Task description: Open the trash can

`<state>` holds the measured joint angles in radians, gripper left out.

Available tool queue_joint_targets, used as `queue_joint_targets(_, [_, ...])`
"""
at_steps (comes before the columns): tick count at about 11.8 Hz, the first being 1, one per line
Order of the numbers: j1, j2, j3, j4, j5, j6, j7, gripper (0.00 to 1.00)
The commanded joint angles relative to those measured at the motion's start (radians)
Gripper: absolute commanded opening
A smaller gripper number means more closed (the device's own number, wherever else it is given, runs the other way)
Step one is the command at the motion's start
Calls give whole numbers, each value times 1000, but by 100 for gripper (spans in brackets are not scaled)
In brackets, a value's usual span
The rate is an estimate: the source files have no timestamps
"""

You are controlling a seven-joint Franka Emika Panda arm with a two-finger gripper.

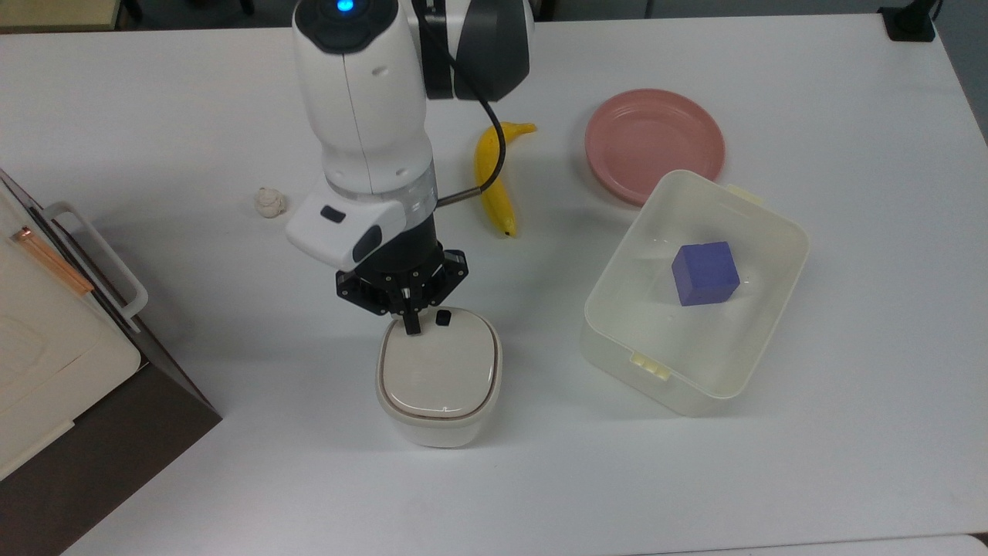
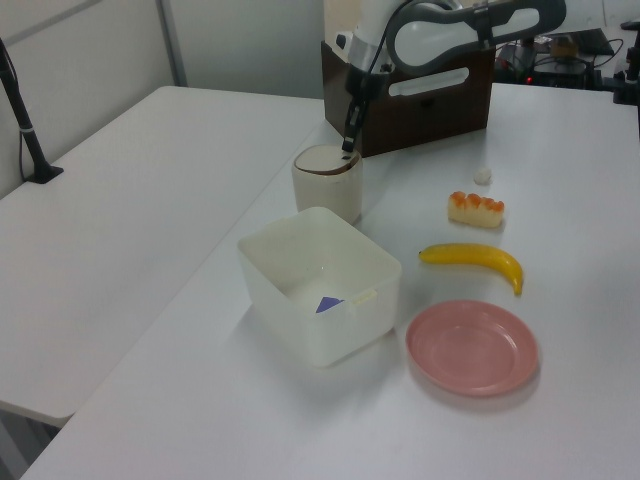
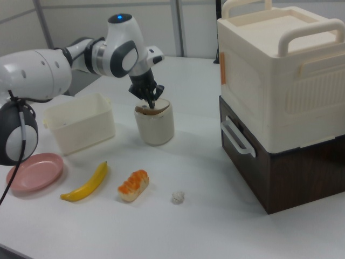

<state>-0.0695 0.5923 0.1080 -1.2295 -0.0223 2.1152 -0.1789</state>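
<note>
The trash can [image 1: 438, 378] is a small cream-white rounded-square bin standing mid-table, also seen in the left view [image 2: 327, 188] and the right view [image 3: 154, 127]. Its beige lid [image 1: 437, 369] sits slightly tilted; a dark gap shows under it on the gripper's side in the left and right views. A small black button [image 1: 443, 316] marks the lid's far edge. My gripper [image 1: 411, 324] points straight down, shut with nothing held, its tip at the lid's edge just to the top view's left of the button. The tip also appears in the side views [image 2: 349, 146] [image 3: 150, 102].
A translucent tub [image 1: 760, 232] holding a blue cube [image 1: 705, 273] stands to the top view's right of the can. Behind lie a pink plate [image 1: 654, 143], a banana [image 1: 492, 181] and a small white ball [image 1: 269, 202]. An orange-topped food piece [image 3: 133, 185] and a big cream-and-brown appliance [image 3: 285, 91] are nearby.
</note>
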Motion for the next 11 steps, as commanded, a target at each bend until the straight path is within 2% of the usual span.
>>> queue_joint_targets(1, [11,-110,-20,-30,39,-78,-8,5])
queue_joint_targets(2, [10,-138,-22,-33,56,-102,-8,20])
queue_joint_targets(4, [10,-164,-24,-33,71,-159,-5,77])
queue_joint_targets(5, [8,-178,-24,-33,70,-193,-4,100])
queue_joint_targets(7, [-1,-203,-25,-48,64,-245,-2,100])
queue_joint_targets(11, [-3,-308,-50,-140,56,-346,9,100])
